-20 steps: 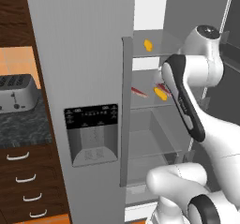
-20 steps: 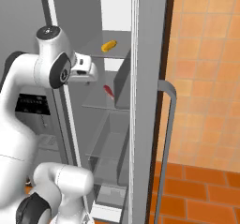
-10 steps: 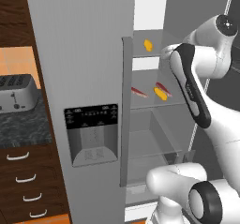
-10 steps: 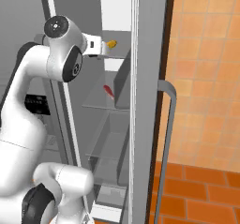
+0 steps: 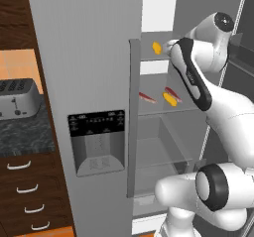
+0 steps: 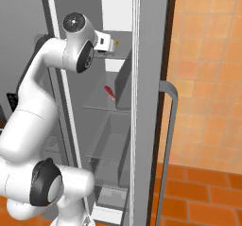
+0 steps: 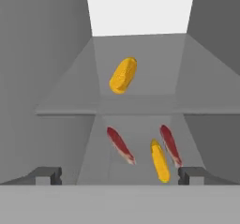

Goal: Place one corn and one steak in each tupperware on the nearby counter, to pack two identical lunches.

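Inside the open fridge, one corn (image 7: 123, 75) lies on the upper shelf, straight ahead of my open gripper (image 7: 119, 176), whose fingertips (image 7: 47, 175) stand wide apart with nothing between them. On the shelf below lie two steaks (image 7: 120, 145) (image 7: 170, 145) and the second corn (image 7: 160, 161). From the left base view, the gripper (image 5: 168, 46) hovers just right of the upper corn (image 5: 157, 47); the lower corn (image 5: 171, 99) and the steaks (image 5: 147, 97) sit beneath. The counter (image 5: 25, 132) is at the left. The tupperware is out of view.
A silver toaster (image 5: 17, 98) stands on the counter over drawers (image 5: 25, 191). The fridge's closed left door with a dispenser (image 5: 96, 142) and its handle (image 5: 133, 117) flank the opening. The open right door (image 6: 151, 102) and orange tiled wall (image 6: 208, 78) bound the right side.
The arm has risen from the middle shelf's height to the upper shelf, bringing the hand level with the upper corn. The lower corn and the steak beside it have stayed in view.
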Motion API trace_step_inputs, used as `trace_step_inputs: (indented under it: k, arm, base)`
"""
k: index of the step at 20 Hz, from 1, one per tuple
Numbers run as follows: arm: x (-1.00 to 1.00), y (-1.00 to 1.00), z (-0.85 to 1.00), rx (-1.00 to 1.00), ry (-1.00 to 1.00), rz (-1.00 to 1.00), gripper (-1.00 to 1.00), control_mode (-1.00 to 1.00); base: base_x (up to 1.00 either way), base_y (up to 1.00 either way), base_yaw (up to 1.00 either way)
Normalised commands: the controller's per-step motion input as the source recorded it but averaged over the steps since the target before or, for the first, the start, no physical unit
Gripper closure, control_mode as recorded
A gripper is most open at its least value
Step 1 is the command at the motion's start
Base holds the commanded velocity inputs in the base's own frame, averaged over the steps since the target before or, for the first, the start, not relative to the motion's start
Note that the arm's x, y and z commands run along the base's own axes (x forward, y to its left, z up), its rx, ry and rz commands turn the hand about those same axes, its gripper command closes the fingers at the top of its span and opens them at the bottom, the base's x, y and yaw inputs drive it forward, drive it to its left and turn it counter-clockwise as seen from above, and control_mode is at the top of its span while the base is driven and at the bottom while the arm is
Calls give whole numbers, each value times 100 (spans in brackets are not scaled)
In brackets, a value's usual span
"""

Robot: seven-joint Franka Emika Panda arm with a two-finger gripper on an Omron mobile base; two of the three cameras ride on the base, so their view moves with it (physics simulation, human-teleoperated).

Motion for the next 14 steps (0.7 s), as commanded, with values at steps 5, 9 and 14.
trace_step_inputs:
  k: [5, 9, 14]
  arm:
    - [82, 0, -1, 0, 0, -3, -100, -100]
    - [84, 0, 0, 0, 4, 0, -100, -100]
    - [77, 0, -15, -1, 8, 0, -100, -100]
  base:
    - [0, 0, 0]
    - [0, 0, 0]
    - [0, 0, 0]
